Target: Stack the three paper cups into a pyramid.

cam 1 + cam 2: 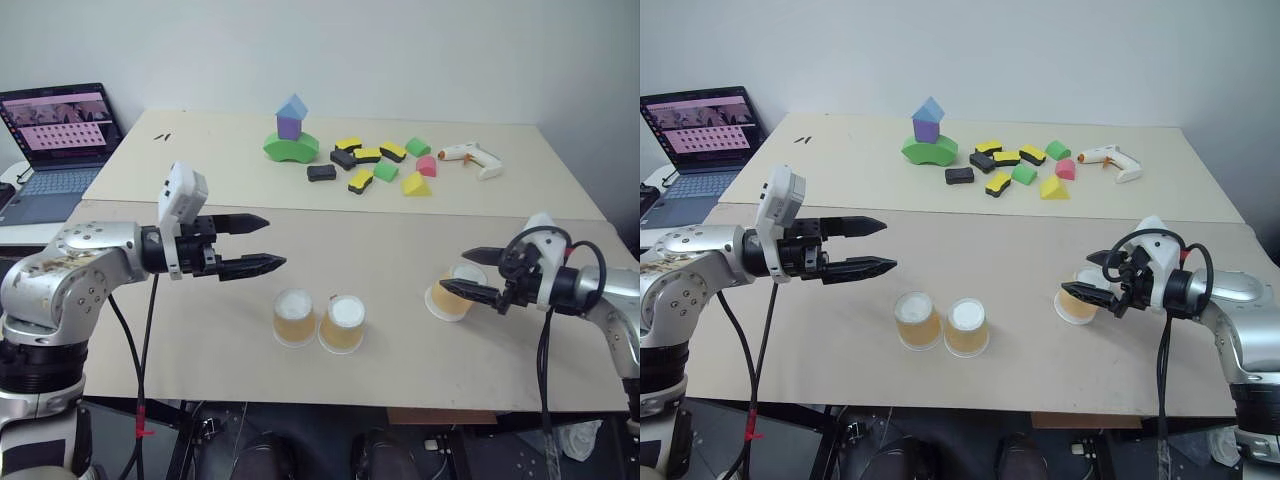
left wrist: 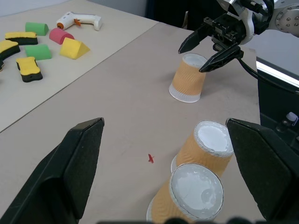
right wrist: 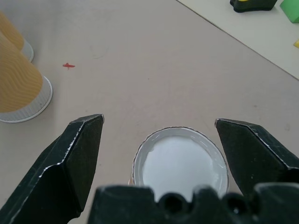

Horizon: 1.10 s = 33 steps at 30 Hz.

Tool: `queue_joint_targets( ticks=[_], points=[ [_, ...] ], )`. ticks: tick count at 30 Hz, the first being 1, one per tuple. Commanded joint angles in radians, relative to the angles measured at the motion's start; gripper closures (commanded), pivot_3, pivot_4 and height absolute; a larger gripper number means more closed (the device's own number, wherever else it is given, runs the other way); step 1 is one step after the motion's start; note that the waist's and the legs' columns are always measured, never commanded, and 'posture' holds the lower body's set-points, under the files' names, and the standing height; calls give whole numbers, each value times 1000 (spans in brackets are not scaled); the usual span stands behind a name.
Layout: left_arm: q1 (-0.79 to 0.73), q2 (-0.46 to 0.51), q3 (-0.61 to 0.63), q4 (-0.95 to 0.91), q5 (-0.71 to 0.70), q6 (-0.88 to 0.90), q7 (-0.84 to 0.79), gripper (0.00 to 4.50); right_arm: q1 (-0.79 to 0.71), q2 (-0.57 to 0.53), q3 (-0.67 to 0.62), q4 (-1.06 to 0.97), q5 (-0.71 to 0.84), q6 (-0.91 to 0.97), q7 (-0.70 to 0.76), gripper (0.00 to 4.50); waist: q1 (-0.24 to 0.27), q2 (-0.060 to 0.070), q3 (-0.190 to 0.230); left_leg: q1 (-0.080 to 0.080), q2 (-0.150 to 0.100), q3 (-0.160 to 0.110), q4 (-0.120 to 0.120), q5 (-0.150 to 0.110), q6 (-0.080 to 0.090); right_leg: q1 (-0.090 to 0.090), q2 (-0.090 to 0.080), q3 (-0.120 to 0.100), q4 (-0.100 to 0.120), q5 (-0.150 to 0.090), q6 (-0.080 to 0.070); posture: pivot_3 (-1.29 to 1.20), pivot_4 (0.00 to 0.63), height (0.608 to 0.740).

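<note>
Two of the three paper cups stand upside down, close side by side, near the table's front middle. The other cup stands upside down to their right. My right gripper is open, one finger on each side of that cup's top and apart from its walls. In the right wrist view the cup's white base lies between the spread fingers. My left gripper hangs open with nothing in it, above and to the left of the pair. No cup rests on another, so no pyramid stands.
On the far table are several foam blocks, a blue-purple-green block tower and a white glue gun. A laptop stands at the far left. A seam divides the two tables. The front edge lies in front of the pair.
</note>
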Motion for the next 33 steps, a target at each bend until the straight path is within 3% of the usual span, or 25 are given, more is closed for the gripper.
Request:
queue_joint_targets(
  ticks=[1, 7, 10, 14, 32, 33],
  points=[
    [-10, 7, 8, -26, -10, -5, 3, 30, -7, -13, -22, -17, 6, 3, -2, 0, -1, 0, 0, 0, 0, 0, 0, 0, 0, 0, 0, 0, 0, 0, 0, 0, 150, 703],
    [-17, 5, 2, -14, -2, -14, 3, 30, -6, -8, -18, -7, -6, 0, -15, 0, -1, 0, 0, 0, 0, 0, 0, 0, 0, 0, 0, 0, 0, 0, 0, 0, 150, 703],
    [-18, 3, 0, -13, -2, -16, 4, 0, -11, -7, -18, -5, -9, 3, -23, 690, -1, 0, 0, 0, 0, 0, 0, 0, 0, 0, 0, 0, 0, 0, 0, 0, 150, 703],
    [-23, -5, -1, -18, -8, -12, 13, 0, -18, -6, -18, -9, -6, 5, -29, 2024, -1, 0, 0, 0, 0, 0, 0, 0, 0, 0, 0, 0, 0, 0, 0, 0, 150, 703],
    [-29, -1, -5, 2, 2, -18, 12, 0, -7, 2, -13, 7, -25, -15, -45, 2024, -1, 0, 0, 0, 0, 0, 0, 0, 0, 0, 0, 0, 0, 0, 0, 0, 150, 703],
    [-29, -1, -5, 2, 1, -18, 12, 0, -6, 4, -14, 5, -23, -14, -44, 1521, -1, 0, 0, 0, 0, 0, 0, 0, 0, 0, 0, 0, 0, 0, 0, 0, 150, 703]
  ],
)
